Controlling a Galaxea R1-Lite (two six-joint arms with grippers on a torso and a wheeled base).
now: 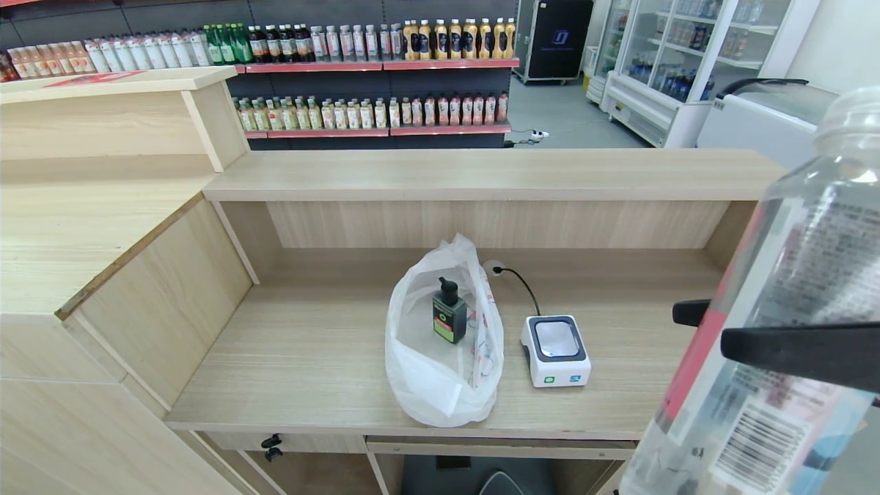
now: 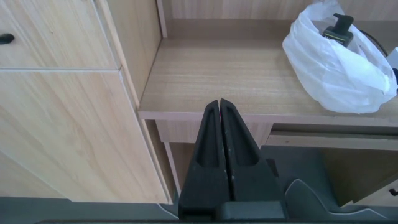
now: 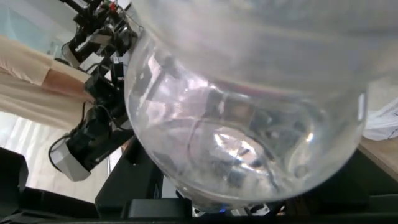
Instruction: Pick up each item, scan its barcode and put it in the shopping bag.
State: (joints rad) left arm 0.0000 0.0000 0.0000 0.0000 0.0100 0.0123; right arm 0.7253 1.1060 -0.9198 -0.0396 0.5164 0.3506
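Right claw (image 1: 700, 330) clamps a clear bottle (image 1: 804, 261) at frame right; its barcode, seemingly facing away from the scanner (image 1: 554, 347), could go unread.

White bag (image 1: 440, 371), clear red-striped bottle (image 1: 777, 330)

The wooden counter (image 1: 309, 357) bears a white shopping bag (image 1: 426, 392) just beside a barcode scanner (image 1: 555, 349).

Left pincer (image 2: 219, 102) empty, fingers pressed together, held raised before desk's (image 2: 249, 68) near-left edge. Right pincer (image 1: 701, 328) raised at near right, clamped across clear bottle (image 1: 790, 261).
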